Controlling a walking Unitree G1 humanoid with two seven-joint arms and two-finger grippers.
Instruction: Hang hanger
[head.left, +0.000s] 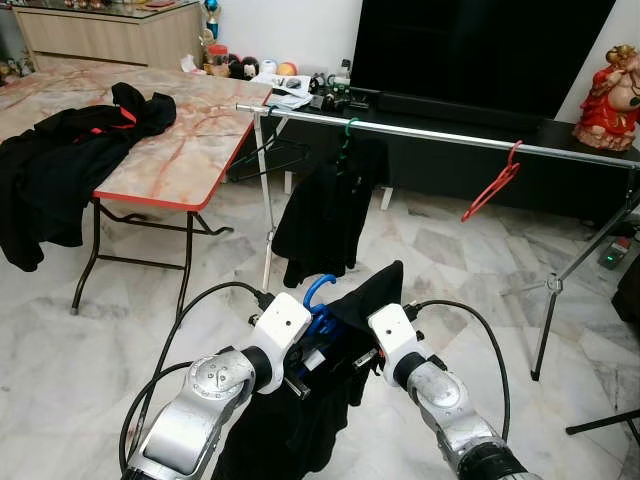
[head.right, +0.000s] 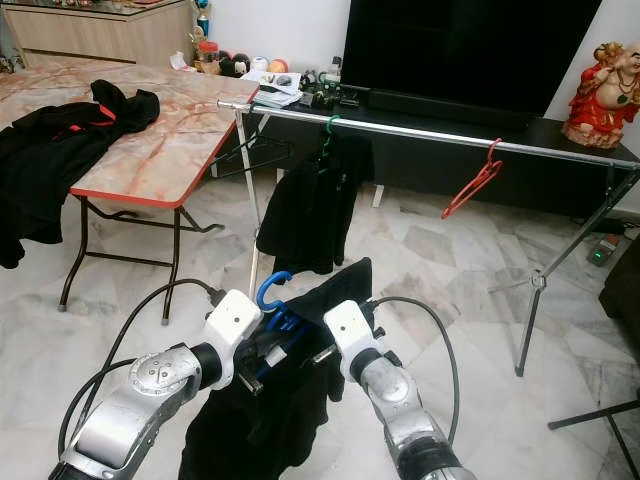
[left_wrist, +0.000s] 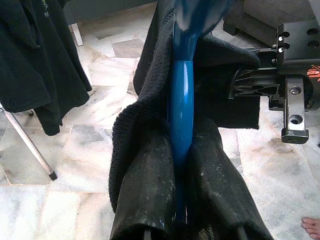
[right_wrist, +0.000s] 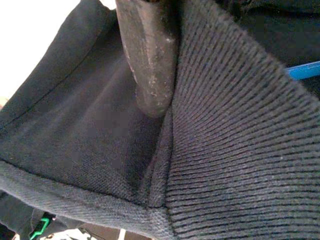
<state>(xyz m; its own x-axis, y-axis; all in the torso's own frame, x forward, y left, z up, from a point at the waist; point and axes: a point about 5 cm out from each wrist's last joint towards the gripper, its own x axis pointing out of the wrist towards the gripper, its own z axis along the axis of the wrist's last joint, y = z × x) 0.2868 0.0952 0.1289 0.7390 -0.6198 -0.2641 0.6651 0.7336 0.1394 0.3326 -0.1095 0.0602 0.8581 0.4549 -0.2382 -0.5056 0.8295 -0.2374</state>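
A blue hanger (head.left: 318, 291) carrying a black garment (head.left: 300, 420) hangs low in front of me, between my two arms. My left gripper (left_wrist: 181, 147) is shut on the hanger's blue neck (left_wrist: 181, 100), one black finger (left_wrist: 145, 190) on each side. My right gripper (head.left: 366, 357) is shut on the garment's ribbed collar (right_wrist: 230, 150), with one finger (right_wrist: 149, 55) pressed into the cloth. The silver rail (head.left: 440, 133) runs ahead and above, well beyond the blue hook.
On the rail hang a green hanger (head.left: 348, 128) with a dark garment (head.left: 325, 215) and a bare red hanger (head.left: 495, 185). A marble-top table (head.left: 190, 150) with black clothes (head.left: 70, 160) stands left. The rack's tripod leg (head.left: 548, 300) is at right. A person's toes (left_wrist: 312, 227) are on the floor.
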